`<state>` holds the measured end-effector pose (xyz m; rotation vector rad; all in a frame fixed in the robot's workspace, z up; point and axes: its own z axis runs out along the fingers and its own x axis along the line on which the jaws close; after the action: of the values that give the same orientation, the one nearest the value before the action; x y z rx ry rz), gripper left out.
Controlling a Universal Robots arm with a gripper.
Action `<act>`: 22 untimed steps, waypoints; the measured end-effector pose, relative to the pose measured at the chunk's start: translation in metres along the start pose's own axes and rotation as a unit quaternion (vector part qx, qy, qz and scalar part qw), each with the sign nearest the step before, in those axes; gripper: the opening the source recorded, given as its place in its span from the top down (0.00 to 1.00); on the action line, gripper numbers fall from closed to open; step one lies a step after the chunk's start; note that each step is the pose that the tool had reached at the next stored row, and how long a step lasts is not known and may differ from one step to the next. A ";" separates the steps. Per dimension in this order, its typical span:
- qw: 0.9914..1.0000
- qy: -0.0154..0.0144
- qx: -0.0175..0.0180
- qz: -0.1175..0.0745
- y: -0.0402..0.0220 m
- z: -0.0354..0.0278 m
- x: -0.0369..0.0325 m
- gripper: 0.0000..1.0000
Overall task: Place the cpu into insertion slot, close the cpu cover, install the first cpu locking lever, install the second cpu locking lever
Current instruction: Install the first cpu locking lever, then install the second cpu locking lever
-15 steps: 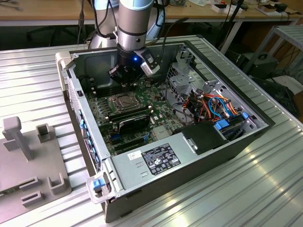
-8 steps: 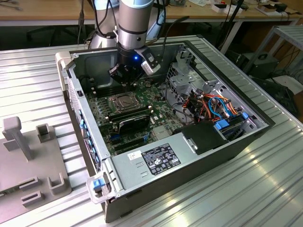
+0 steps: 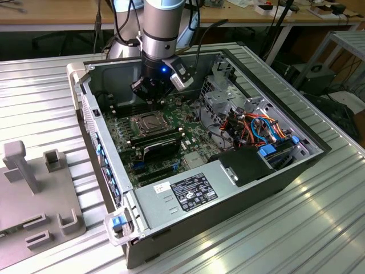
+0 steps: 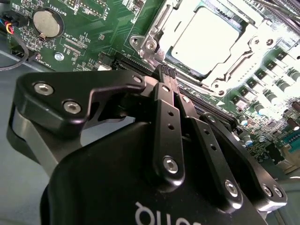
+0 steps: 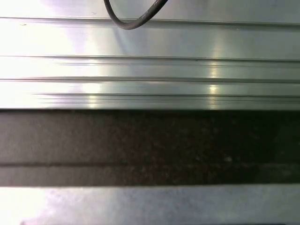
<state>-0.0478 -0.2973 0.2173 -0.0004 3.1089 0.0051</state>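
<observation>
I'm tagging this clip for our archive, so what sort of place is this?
Probably a robotics lab or workshop: a silver-grey robot arm hangs over an open black desktop computer case on a ribbed aluminium table, with cable-strewn wooden benches behind.

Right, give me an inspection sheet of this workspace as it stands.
Surface: ribbed aluminium table carrying the open computer case.
Job's things: cpu seated in the insertion slot; cpu cover lying flat over it, framing its top.
Clutter: grey fixture block on the table at the exterior view's left.
Grippers: gripper shut, tips close beside the slot's frame; contact cannot be told.
Cables: orange and blue wire bundle inside the case; black cable looping over the table in the first wrist view.
Surroundings: wooden workbench behind; metal rack at the exterior view's right.
</observation>
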 end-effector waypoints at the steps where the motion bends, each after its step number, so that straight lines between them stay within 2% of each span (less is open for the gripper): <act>1: 1.000 0.000 0.000 0.000 0.0000 0.0000 0.0000 0.89; 9: 1.000 0.000 0.000 0.000 -0.0002 -0.0001 0.0000 0.89; 10: 1.000 0.006 0.000 0.000 -0.0040 -0.0001 -0.0002 0.89; 16: 1.000 0.007 0.000 0.000 -0.0140 -0.0002 -0.0002 0.89; 18: 1.000 0.010 0.000 0.000 -0.0157 -0.0001 -0.0015 0.89; 22: 1.000 0.012 0.000 0.000 -0.0157 0.0000 -0.0050 0.89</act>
<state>-0.0428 -0.3130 0.2174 0.0003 3.1337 0.0053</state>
